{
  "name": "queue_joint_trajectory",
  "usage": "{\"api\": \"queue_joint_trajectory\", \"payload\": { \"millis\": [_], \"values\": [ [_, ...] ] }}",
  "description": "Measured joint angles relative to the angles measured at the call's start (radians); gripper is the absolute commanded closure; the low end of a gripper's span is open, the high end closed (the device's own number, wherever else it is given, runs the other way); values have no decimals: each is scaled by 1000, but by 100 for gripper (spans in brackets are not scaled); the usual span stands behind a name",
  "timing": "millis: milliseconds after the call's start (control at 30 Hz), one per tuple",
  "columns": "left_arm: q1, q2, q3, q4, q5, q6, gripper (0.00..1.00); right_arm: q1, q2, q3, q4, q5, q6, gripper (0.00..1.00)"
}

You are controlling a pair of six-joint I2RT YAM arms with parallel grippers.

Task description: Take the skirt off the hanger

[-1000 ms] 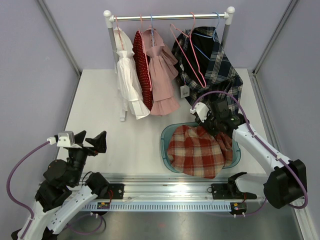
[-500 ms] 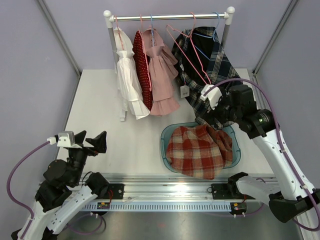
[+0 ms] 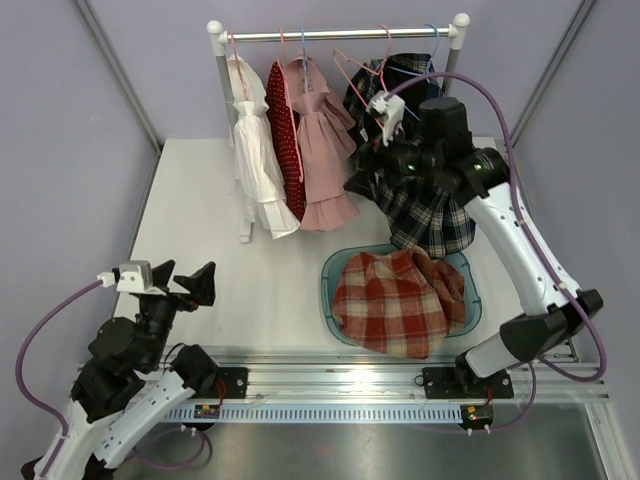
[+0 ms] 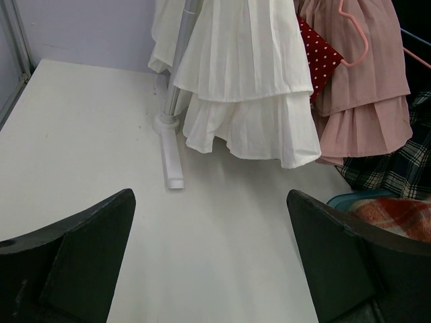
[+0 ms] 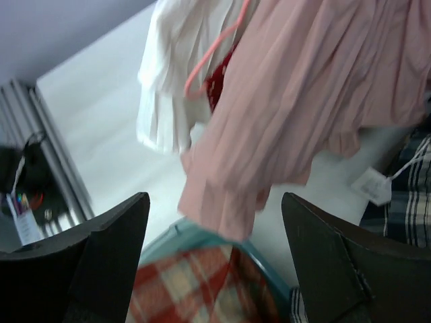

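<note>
The white table [image 3: 230, 200] carries the whole setup. A clothes rack [image 3: 320, 35] stands at its far edge, with garments hanging from the rail.

The right arm [image 3: 520, 250] is raised from its base to the right half of the rail. The left arm [image 3: 120, 370] sits low at the near left corner.

The dark plaid skirt [image 3: 430, 215] hangs at the right end of the rail. Its upper part is hidden behind the right arm, so its seating on a hanger cannot be confirmed.

A teal basket [image 3: 324, 280] sits on the table below the skirt and holds a red plaid garment [image 3: 395, 300].

From left to right, a white dress [image 3: 255, 150], a red dotted garment [image 3: 288, 140] and a pink dress [image 3: 325, 160] hang on the rail.

The right gripper [image 5: 214, 208] is released, its fingers spread wide with nothing between them, and faces the pink dress. The left gripper [image 4: 210, 198] is also spread wide and empty.

A white tag [image 5: 372, 186] hangs against the skirt.
</note>
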Motion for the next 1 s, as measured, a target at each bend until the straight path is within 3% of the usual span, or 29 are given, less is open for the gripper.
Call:
{"api": "queue_joint_trajectory", "payload": {
  "millis": [100,200,567,833,1000],
  "values": [
    [0,15,0,0,2,0,1,87,106,128,75,166,135,14],
    [0,28,0,0,5,3,1,158,197,237,126,258,227,26],
    [0,70,0,0,32,8,1,225,466,543,158,360,360,43],
    [0,76,0,3,51,11,1,227,554,587,150,500,377,47],
    [0,76,0,6,54,11,1,230,597,618,151,576,364,57]
  ]
}}
